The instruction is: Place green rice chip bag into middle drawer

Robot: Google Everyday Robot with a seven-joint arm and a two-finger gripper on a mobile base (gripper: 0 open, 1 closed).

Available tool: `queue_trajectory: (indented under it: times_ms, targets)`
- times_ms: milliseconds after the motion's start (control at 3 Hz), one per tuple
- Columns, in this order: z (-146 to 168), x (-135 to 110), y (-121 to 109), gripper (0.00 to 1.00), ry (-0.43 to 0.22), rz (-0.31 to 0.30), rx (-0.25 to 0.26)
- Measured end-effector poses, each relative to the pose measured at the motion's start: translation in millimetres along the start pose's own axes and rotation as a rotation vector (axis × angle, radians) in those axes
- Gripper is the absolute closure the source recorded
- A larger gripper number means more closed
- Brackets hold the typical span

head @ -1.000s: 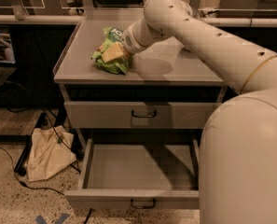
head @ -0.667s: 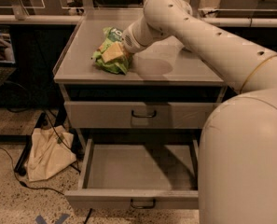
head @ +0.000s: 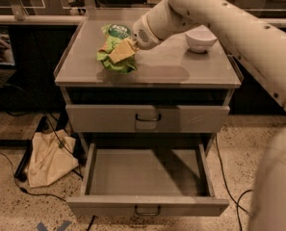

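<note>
The green rice chip bag [head: 112, 52] is held crumpled above the back left of the grey cabinet top [head: 181, 71]. My gripper [head: 125, 49] reaches in from the right and is closed on the bag's right side; one tan finger [head: 121, 52] lies across it. The bag is not touching the top. The middle drawer [head: 147, 173] is pulled wide open below, its inside bare, with a dark loop handle on its front [head: 147, 209]. It is directly below and in front of the bag.
A white bowl [head: 201, 39] stands at the back right of the cabinet top. The upper drawer [head: 147, 118] is closed. A tan cloth bag [head: 48, 158] and cables lie on the floor at the left. My arm [head: 239, 28] crosses the upper right.
My arm has shifted up and back, uncovering the white bowl. The bag has been lifted off the cabinet top.
</note>
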State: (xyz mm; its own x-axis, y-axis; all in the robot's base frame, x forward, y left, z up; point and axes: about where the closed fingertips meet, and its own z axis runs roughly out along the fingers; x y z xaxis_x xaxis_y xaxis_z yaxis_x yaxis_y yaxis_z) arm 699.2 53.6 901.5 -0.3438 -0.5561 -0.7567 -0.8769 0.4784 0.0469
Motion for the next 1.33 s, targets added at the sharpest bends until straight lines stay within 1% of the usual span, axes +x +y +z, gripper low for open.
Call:
queue_trajectory:
  times_ms: [333,667,1000,1333]
  targets:
    - [-23.3,23.5,38.0,1.00,-0.007,-0.045,-0.064]
    - [-47.4,47.5,76.7,1.00,-0.043,-0.054,-0.090]
    - [-67.9,83.5,108.5,1.00,-0.073,-0.016,-0.071]
    - [-67.9,83.6,108.5,1.00,-0.073,-0.016,-0.071]
